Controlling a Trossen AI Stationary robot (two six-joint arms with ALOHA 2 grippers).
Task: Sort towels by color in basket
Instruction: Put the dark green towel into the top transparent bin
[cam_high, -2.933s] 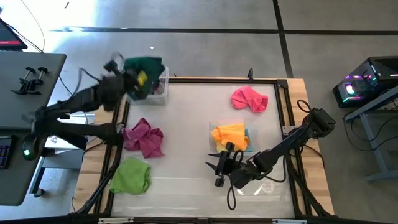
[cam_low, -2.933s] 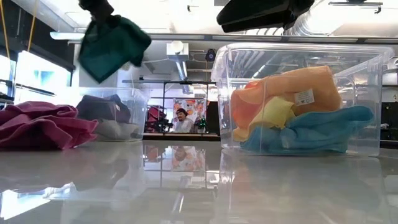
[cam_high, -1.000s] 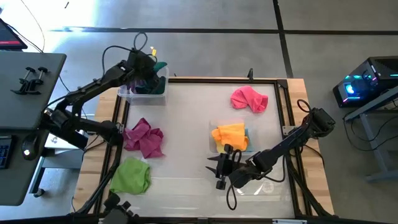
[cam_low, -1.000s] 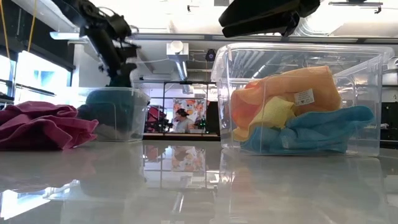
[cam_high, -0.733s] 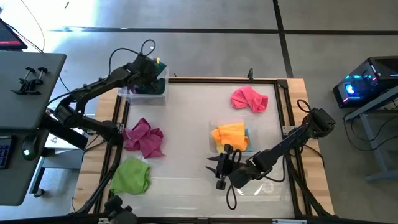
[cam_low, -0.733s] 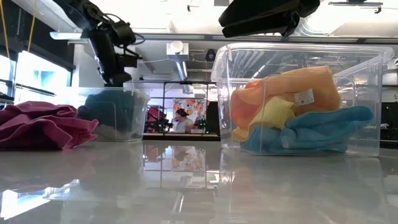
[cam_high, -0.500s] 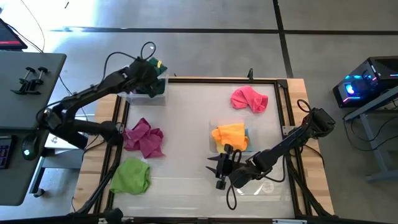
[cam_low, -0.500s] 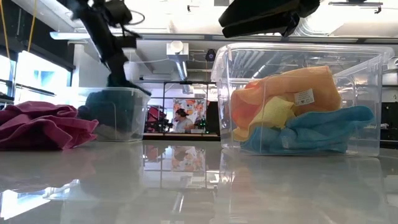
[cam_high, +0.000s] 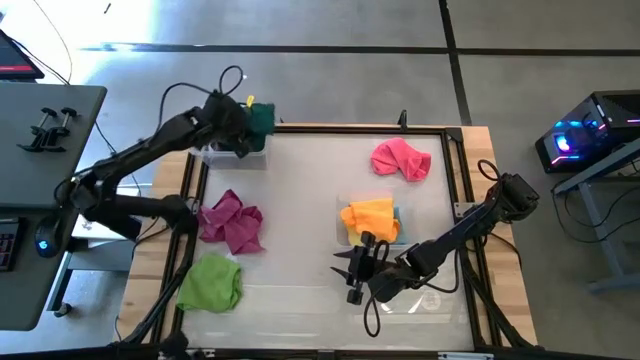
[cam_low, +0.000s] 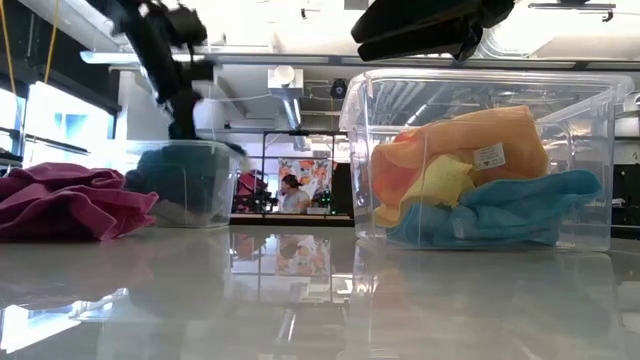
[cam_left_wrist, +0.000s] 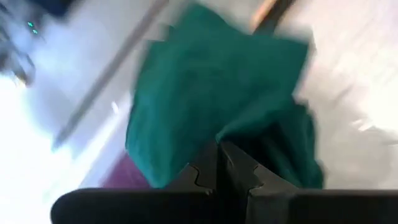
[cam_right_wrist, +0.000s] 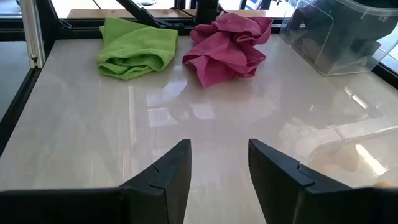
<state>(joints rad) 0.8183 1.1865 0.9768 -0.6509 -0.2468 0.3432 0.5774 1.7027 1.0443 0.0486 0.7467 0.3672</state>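
High view: left gripper (cam_high: 243, 122) sits over the far-left clear bin (cam_high: 232, 150), having carried the dark green towel (cam_high: 260, 117) there from mid-air a few seconds back. Left wrist view shows its fingers (cam_left_wrist: 239, 171) pressed together, green cloth bunched right at the tips; whether they pinch it, cannot tell. Right gripper (cam_high: 352, 268) waits near the front of the worktop (cam_high: 300, 200), fingers (cam_right_wrist: 171, 165) spread, empty. Magenta towel (cam_high: 231, 219), lime green towel (cam_high: 211, 281) and pink towel (cam_high: 401, 158) lie unsorted. Judgement: green drop nearly done, three cloths left.
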